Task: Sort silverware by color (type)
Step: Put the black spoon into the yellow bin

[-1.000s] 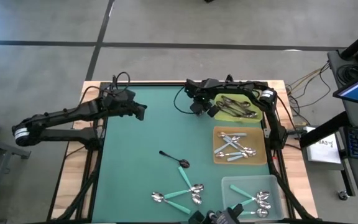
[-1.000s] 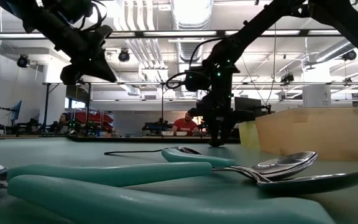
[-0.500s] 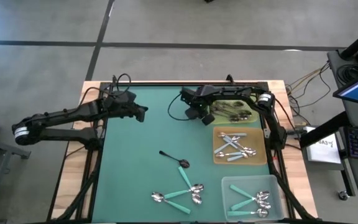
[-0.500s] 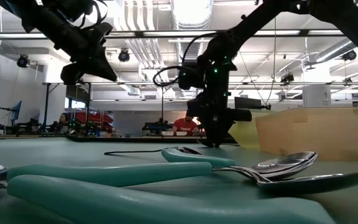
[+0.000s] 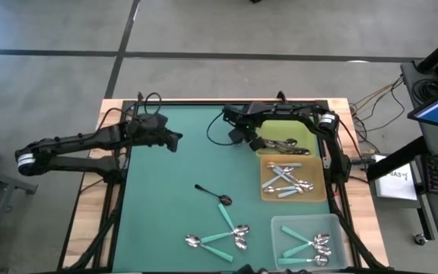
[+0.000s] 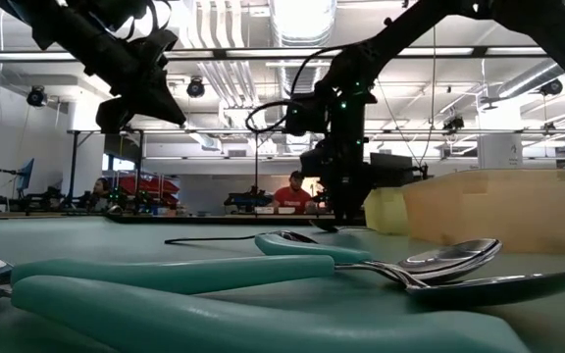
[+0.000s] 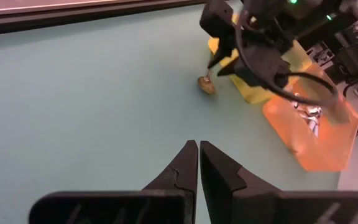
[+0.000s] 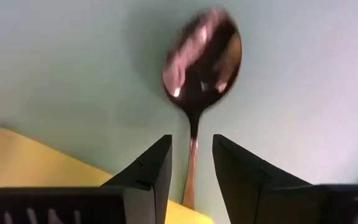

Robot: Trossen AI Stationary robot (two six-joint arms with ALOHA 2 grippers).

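Right gripper (image 8: 189,163), dark fingers parted, straddles the thin stem of a dark metal spoon (image 8: 202,58), its glossy oval bowl on the green mat at the yellow tray's (image 5: 307,133) nine o'clock edge. Left gripper (image 7: 199,163) hangs pinched closed, empty, over the mat's ten o'clock area.

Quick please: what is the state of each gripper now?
Left gripper: jaws closed, holding nothing.
Right gripper: jaws partly open around the handle of a dark spoon; a grip cannot be told.

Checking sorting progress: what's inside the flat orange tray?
The flat orange tray holds several light-blue-handled spoons with silver bowls, piled overlapping; anything beneath the pile is hidden.
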